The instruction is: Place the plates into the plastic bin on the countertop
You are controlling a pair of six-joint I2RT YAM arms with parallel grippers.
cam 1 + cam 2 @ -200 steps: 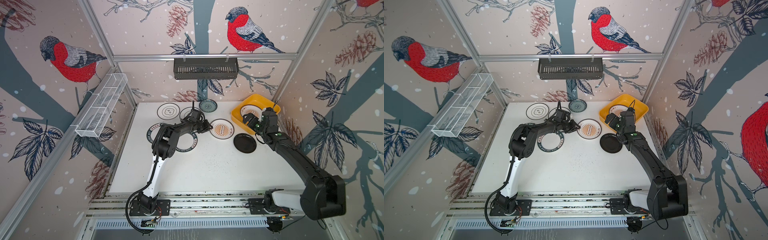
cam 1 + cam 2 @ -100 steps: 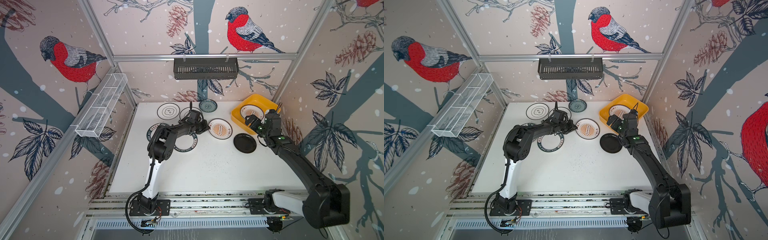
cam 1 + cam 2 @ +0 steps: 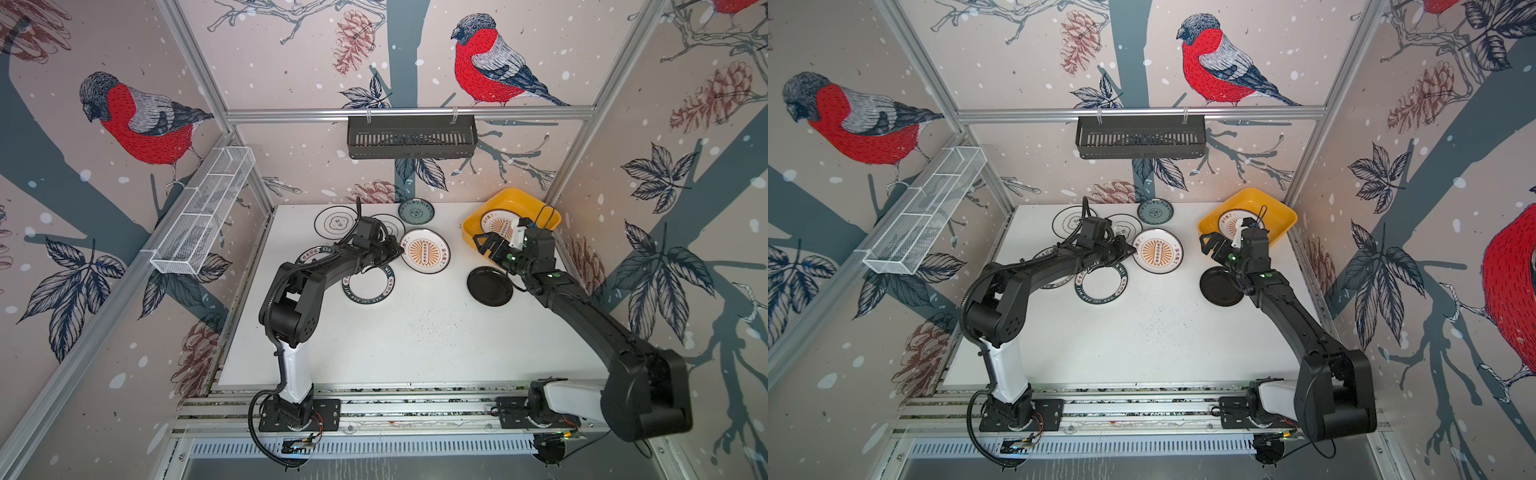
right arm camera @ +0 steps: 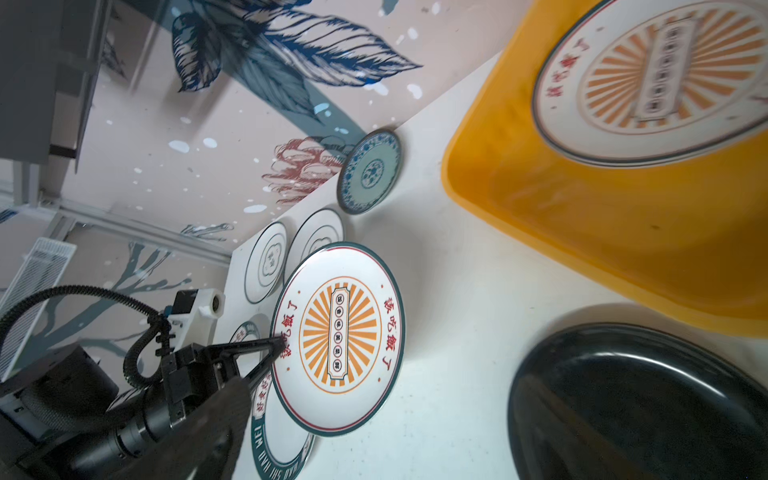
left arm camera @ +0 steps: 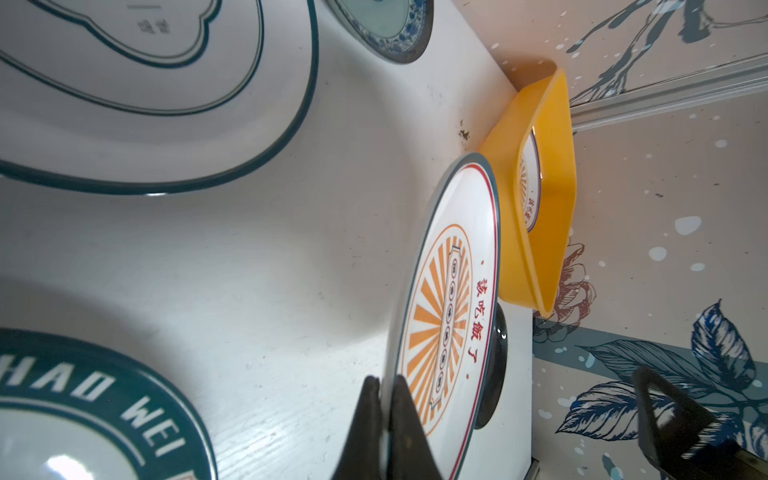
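the left gripper (image 5: 384, 380) is pinched tight on the rim of a sunburst plate (image 3: 424, 257), on the side away from the yellow bin (image 3: 513, 195). this plate is held up above the countertop (image 3: 415, 340), between a lettered plate (image 3: 368, 286) and the bin, and its gripped edge is clear of the lettered plate. the right gripper (image 3: 486, 249) hangs with its fingers spread wide and empty by the bin's front corner, near the black plate (image 3: 489, 286). a second sunburst plate (image 3: 496, 222) lies inside the bin, while a teal plate (image 3: 416, 210) and two thin-rimmed plates (image 3: 336, 221) rest along the back.
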